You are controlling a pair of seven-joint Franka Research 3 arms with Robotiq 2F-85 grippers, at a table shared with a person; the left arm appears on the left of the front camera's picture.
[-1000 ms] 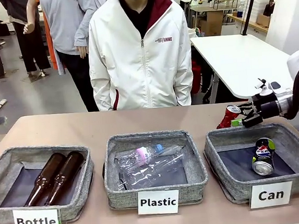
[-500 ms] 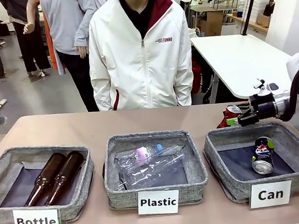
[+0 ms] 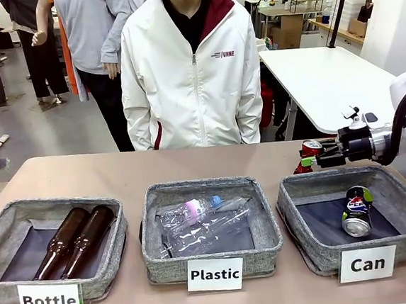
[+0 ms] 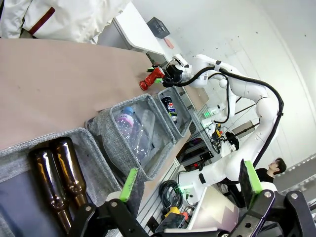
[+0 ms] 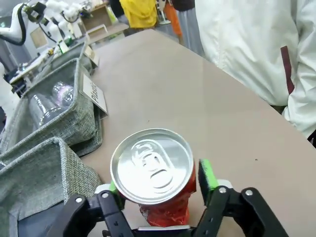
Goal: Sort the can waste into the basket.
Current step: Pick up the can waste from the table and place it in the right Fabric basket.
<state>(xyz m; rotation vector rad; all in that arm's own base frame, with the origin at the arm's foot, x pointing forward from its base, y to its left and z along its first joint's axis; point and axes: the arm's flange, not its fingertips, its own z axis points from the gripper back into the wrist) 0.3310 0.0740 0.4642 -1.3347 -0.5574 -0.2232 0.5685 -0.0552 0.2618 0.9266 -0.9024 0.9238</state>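
Right claw (image 3: 310, 162): clamped on the red can (image 3: 307, 155), behind the "Can" basket (image 3: 302, 214) on the desk (image 3: 105, 175).
Left claw (image 4: 190, 190): jaws wide apart, holding nothing.
Blue-black can (image 3: 356, 212): lying inside the "Can" basket.

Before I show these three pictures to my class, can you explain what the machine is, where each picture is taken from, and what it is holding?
It is a robot with two white arms, each ending in a two-finger gripper. The front picture looks across a table at a person. On the table sit three grey baskets: one with brown bottles, one with plastic bottles, and the "Can" basket holding a dark can. The other two pictures come from cameras on the robot's wrists. The right gripper is shut on a red can behind that basket. The left gripper is open and holds nothing.
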